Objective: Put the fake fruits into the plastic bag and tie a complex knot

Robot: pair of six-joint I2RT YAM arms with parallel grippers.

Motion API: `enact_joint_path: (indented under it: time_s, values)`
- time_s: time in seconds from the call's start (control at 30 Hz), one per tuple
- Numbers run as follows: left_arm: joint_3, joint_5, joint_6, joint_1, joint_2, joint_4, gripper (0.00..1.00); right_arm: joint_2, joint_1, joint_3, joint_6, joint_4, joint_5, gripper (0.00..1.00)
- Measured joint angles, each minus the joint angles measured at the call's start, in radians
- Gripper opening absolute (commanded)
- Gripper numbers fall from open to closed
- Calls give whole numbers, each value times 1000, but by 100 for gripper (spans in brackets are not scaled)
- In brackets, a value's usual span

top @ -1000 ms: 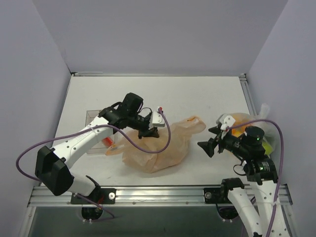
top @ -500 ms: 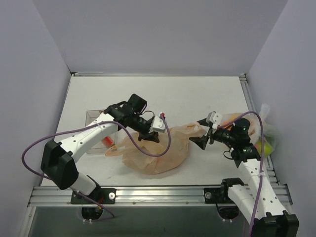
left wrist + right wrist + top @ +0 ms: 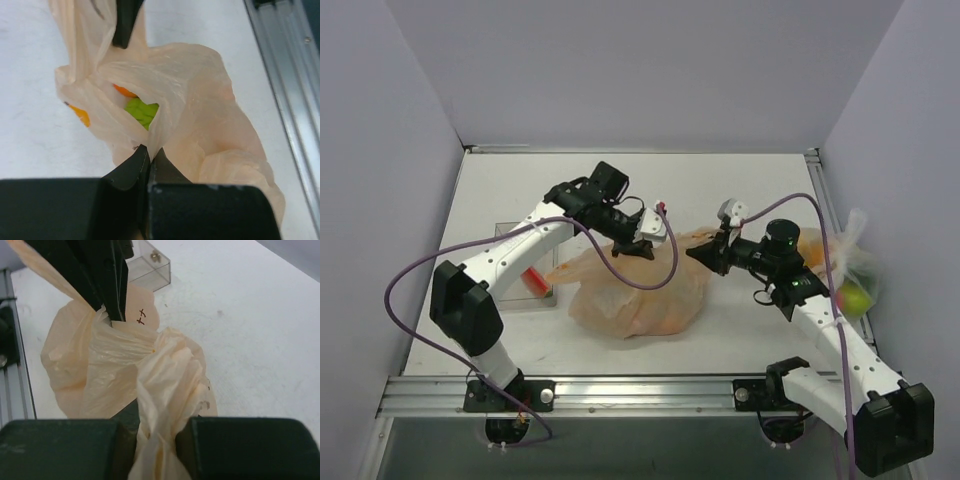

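Observation:
The peach plastic bag [image 3: 640, 295] lies mid-table, its top pulled up between both grippers. My left gripper [image 3: 636, 250] is shut on a thin fold of the bag's rim [image 3: 149, 150]. Through the gap in the bag's mouth a green fake fruit [image 3: 141, 111] and an orange one [image 3: 124, 91] show inside. My right gripper [image 3: 706, 256] is shut on a twisted bunch of the bag's film [image 3: 157, 420], facing the left gripper's black fingers [image 3: 107, 280]. A knot is not in view.
A clear rectangular tray [image 3: 515, 245] sits left of the bag with a red item [image 3: 535, 283] in it. A clear whitish bag [image 3: 845, 265] holding a green fruit [image 3: 855, 297] lies at the right wall. The aluminium rail [image 3: 640, 390] runs along the near edge.
My right arm moved a little left and back to the peach bag and shut on its right side. My left arm shifted right and back, drawing the bag's top with it.

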Motion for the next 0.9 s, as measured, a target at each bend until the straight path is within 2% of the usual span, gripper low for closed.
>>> enact_joint_path:
  time_s: [0.13, 0.23, 0.33, 0.43, 0.6, 0.9]
  values:
    - [132, -28, 41, 28, 42, -3, 0, -17, -20, 93, 239, -71, 135, 0]
    - [145, -45, 78, 31, 24, -4, 0, -60, -32, 156, 403, -162, 201, 0]
    - [56, -77, 134, -7, -28, 3, 0, -93, -31, 174, 538, -234, 230, 0]
    - [-89, -124, 180, -93, -85, 29, 0, -79, -25, 163, 641, -302, 235, 0]
    - [-286, -249, 201, -230, -101, 163, 0, -16, -24, 66, 756, -369, 229, 0]
    - [-328, -409, 182, -293, -55, 294, 0, 76, -46, 41, 962, -343, 283, 0]
